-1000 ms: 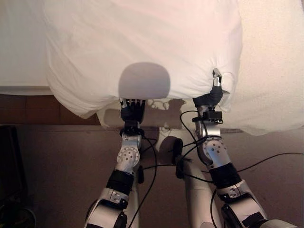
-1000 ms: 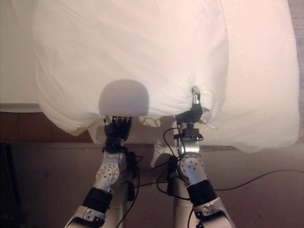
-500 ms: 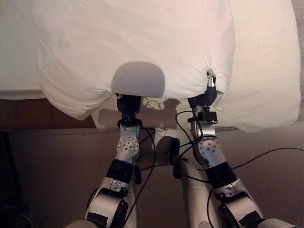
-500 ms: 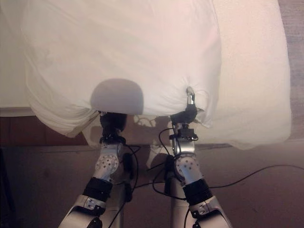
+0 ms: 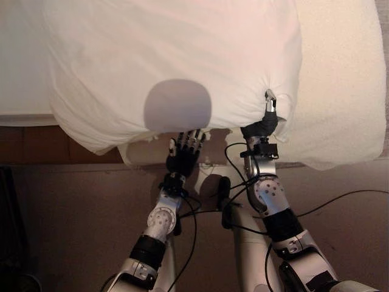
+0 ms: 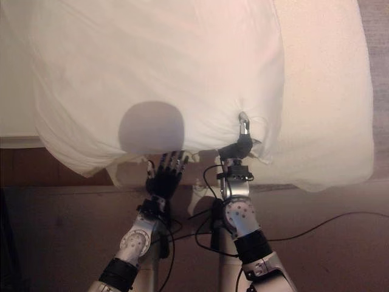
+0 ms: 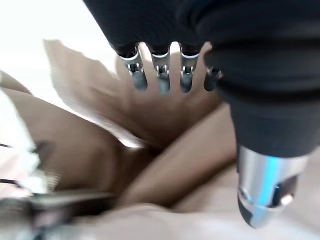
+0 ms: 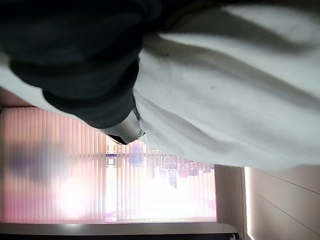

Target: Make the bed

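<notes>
One duvet (image 5: 176,61), two hands

Head stereo looking down, sharing puffy white duvet (image 5: 176,61); wrist views close up along each hand.

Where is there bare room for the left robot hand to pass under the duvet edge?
Free: the gap below the duvet's hanging edge, between its drooping left corner and the right robot hand, where the open left robot hand hovers. Crowded: the right corner, bunched in the right hand beside the cream blanket.
</notes>
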Motion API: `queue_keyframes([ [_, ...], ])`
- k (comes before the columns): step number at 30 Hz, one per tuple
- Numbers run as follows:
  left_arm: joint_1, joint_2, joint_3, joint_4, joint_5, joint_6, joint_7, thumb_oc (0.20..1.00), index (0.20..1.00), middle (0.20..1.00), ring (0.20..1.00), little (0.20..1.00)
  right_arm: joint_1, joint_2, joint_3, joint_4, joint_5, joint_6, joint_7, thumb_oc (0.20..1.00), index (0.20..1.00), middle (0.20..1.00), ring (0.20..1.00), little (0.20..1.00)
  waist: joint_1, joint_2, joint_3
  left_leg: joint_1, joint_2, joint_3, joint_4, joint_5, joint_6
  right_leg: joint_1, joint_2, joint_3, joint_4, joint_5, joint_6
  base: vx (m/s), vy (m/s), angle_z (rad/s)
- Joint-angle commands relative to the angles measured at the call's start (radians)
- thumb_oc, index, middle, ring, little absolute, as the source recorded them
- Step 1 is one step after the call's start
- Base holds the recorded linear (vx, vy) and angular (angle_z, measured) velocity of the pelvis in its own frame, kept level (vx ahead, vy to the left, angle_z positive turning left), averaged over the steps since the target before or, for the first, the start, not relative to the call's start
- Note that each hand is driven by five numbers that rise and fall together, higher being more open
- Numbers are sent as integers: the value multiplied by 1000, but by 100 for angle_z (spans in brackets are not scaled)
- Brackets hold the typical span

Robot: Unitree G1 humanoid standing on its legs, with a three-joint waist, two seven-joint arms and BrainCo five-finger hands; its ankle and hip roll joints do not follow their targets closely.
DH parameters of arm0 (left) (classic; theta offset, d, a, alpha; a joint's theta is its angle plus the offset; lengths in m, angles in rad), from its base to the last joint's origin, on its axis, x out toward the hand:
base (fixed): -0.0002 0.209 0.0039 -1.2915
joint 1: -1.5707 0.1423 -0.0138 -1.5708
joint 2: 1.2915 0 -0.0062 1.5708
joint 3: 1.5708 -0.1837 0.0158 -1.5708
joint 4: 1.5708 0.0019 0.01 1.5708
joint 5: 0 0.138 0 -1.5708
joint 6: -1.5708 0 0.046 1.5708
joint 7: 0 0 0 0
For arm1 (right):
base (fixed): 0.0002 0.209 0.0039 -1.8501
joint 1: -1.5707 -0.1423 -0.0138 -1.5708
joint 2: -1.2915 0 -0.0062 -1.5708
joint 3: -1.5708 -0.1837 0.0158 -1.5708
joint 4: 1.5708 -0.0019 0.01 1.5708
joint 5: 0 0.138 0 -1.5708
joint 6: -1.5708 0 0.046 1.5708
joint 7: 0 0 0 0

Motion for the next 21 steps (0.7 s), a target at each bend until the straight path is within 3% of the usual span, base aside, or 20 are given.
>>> queue_keyframes([
  [1,10,1,-43,0,89,30,-52,1000,1000,1000,1000,1000,39,13,-30,-189,-32,-30,99,200,200,200,200,200,-13,37,-82,-57,-24,-7,67,-62,22,-5,0,4,-97,93,111,0,0,0],
  [13,1,18,-102,-28,158,4,-82,1000,1000,1000,1000,1000,27,19,-11,-185,-20,-45,85,200,200,200,200,200,-14,40,-82,-54,-24,-8,65,-59,23,-4,-2,5,-95,94,111,0,0,0],
  [19,-45,9,-112,-72,142,-42,-21,1000,1000,1000,1000,1000,26,20,3,-192,-22,-51,71,200,200,200,200,200,-20,37,-83,-54,-22,-7,68,-58,22,-5,-1,5,-93,96,110,0,0,0],
  [21,-93,-5,-99,-51,134,-83,46,1000,1000,1000,1000,1000,23,27,18,-188,-21,-52,63,200,200,200,200,200,-24,35,-86,-53,-20,-4,71,-61,23,-7,-2,8,-90,97,109,0,0,0],
])
